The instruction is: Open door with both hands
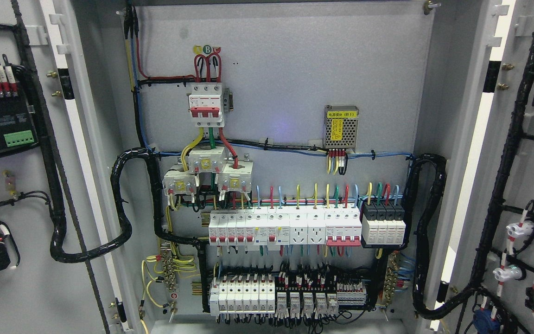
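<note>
Now both doors (pixel 21 208) swung wide, cabinet (pixel 276 55) w/ breakers (pixel 285 227) exposed; hands out of view.

Both doors (pixel 26 185) wide — open access to crowded breaker rows (pixel 285 227).

Industrial electrical site, open cabinet (pixel 285 55), breakers (pixel 285 227)

Little of the room shows. A bright white strip (pixel 473 153) glows through the gap at right. A faint bluish sheen (pixel 285 126) sits mid-view.
</note>
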{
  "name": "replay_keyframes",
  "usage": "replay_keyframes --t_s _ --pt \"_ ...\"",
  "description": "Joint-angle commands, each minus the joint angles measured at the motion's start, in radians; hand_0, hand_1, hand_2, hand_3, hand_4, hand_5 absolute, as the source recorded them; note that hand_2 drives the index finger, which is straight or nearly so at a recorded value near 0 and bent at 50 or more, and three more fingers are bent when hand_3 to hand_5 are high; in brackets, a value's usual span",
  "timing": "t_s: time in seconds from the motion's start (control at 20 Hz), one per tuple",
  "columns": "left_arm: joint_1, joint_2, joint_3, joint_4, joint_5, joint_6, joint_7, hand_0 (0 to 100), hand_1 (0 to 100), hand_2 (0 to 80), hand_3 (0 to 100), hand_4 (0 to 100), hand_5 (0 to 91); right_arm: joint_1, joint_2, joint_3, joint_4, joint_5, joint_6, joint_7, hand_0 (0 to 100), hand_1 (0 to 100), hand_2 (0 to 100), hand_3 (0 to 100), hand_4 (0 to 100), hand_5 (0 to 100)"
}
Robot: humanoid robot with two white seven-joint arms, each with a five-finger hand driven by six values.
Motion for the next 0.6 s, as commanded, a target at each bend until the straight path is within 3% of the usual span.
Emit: replay_keyframes --t_s 0.0,0.55 --pt "-0.001 -0.026 0.003 -0.004 -0.011 -0.001 -0.002 0 0 0.0 0 3 0.0 0.000 0.026 -0.002 0.026 0.024 0.003 -0.002 0 0 0 0 0 0" --pt "-0.001 -0.026 0.005 -0.004 -0.011 -0.001 -0.001 0 0 0.0 0 3 0.0 0.000 0.026 -0.007 0.028 0.024 0.005 -0.003 0 0 0 0 0 0"
